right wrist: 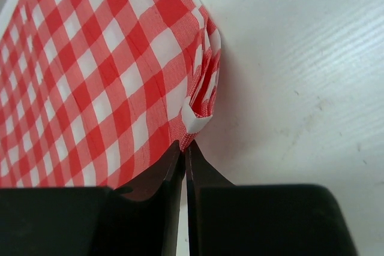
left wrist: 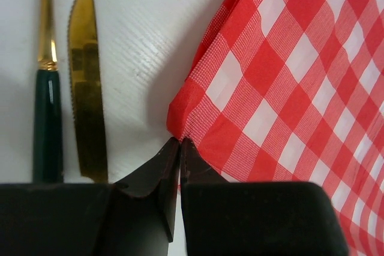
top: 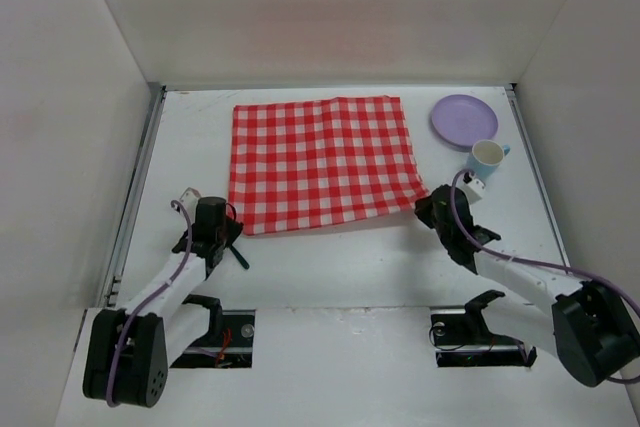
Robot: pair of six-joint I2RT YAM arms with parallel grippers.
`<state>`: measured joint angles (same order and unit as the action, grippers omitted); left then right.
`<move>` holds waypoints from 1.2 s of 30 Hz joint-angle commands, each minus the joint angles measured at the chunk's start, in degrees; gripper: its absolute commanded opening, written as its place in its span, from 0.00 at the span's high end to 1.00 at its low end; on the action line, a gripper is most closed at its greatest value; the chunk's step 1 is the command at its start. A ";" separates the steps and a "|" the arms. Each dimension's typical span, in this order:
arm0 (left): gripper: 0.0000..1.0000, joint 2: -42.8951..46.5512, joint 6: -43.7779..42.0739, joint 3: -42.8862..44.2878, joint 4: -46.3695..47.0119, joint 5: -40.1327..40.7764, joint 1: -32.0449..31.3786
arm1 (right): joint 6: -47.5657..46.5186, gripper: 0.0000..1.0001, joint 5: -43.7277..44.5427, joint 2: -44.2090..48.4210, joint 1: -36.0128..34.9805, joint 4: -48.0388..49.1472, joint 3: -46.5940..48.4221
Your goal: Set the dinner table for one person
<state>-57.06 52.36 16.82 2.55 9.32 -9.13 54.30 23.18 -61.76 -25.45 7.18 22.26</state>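
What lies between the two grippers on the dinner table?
The checked cloth: in the top view its near edge runs from the left gripper to the right gripper, each shut on a corner.

- Left arm (top: 165, 285): white tubular links, black joint housings, and a bulky black shoulder block dotted with small round holes.
- Right arm (top: 520, 279): the same white links and black joints, with a rounded black shoulder block.
- Left cable (top: 186, 235): thin, purple, running outside the links in a loose loop.
- Right cable (top: 540, 265): the same purple, also looping near the wrist.
- Left end effector (left wrist: 180, 143): two matte black fingers (left wrist: 252, 220), broad and blocky, narrowing to thin pointed tips.
- Right end effector (right wrist: 185, 146): the same matte black build and tapered tips.
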 commanded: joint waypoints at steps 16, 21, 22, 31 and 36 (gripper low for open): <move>0.97 -0.68 -0.59 2.60 -5.80 5.18 -6.55 | 6.88 0.88 7.49 22.64 -1.49 -25.29 -5.12; 0.98 4.39 0.02 1.11 -9.82 6.58 -7.53 | 3.62 0.88 5.47 22.82 2.03 -24.06 -4.68; 0.98 6.59 0.29 0.76 -11.93 6.76 -7.35 | 3.01 0.88 5.47 22.82 2.21 -24.32 -4.68; 0.98 12.15 0.64 0.58 -20.74 8.44 -8.40 | 2.56 0.94 5.12 23.43 2.56 -27.74 -3.80; 0.95 11.35 0.90 0.93 -21.79 8.96 -11.13 | 3.61 0.96 5.47 26.94 2.65 -30.38 -3.89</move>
<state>-45.45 53.36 17.98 -15.33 15.42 -19.62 58.28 25.52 -37.19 -23.62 -19.84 17.39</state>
